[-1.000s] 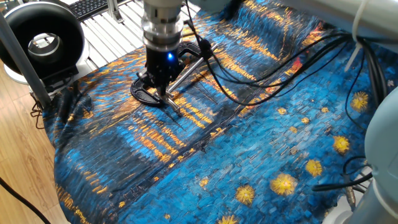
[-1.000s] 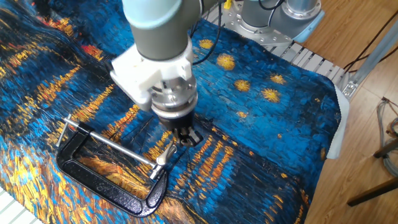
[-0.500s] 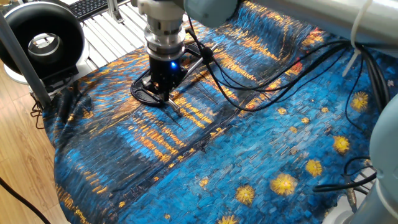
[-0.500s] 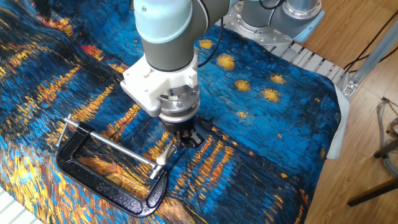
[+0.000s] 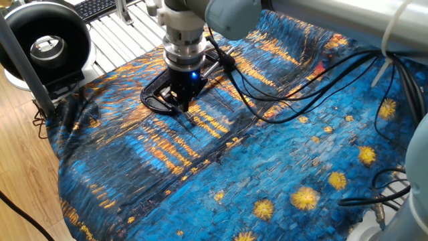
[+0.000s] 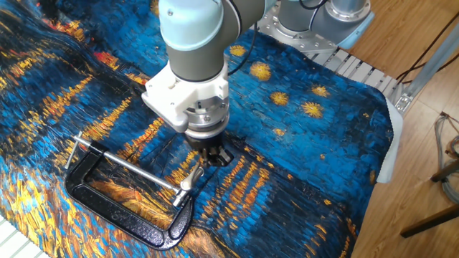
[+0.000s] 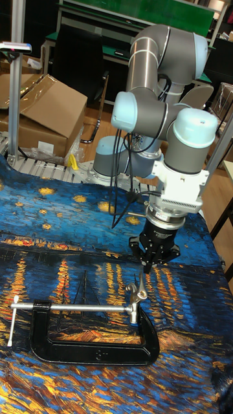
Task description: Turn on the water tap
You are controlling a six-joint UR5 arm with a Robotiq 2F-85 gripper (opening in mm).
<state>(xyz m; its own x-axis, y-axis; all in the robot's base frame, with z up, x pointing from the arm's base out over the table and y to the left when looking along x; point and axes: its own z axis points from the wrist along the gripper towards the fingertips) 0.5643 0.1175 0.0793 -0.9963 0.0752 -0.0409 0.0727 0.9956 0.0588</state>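
The water tap [image 7: 136, 291] is a small silver piece standing up in the jaw of a black C-clamp [image 7: 97, 349] that lies flat on the blue painted cloth. It also shows at the clamp's jaw in the other fixed view, water tap [image 6: 192, 176]. My gripper [image 7: 150, 263] points straight down just above and to the right of the tap. Its fingers come together at the tips and nothing is between them. The gripper [image 6: 209, 160] stands beside the tap, close to it. In one fixed view the gripper [image 5: 182, 104] hides part of the tap.
The clamp's long silver screw [image 6: 129, 166] ends in a crossbar handle [image 6: 74, 152]. A black round ring device [image 5: 45, 41] stands at the table's corner. Black cables [image 5: 281, 94] trail over the cloth. A cardboard box [image 7: 39, 119] sits behind the table.
The wrist has turned about its vertical axis and the arm above it has swung round. The fingertips have stayed over the same spot by the tap. The clamp has not moved.
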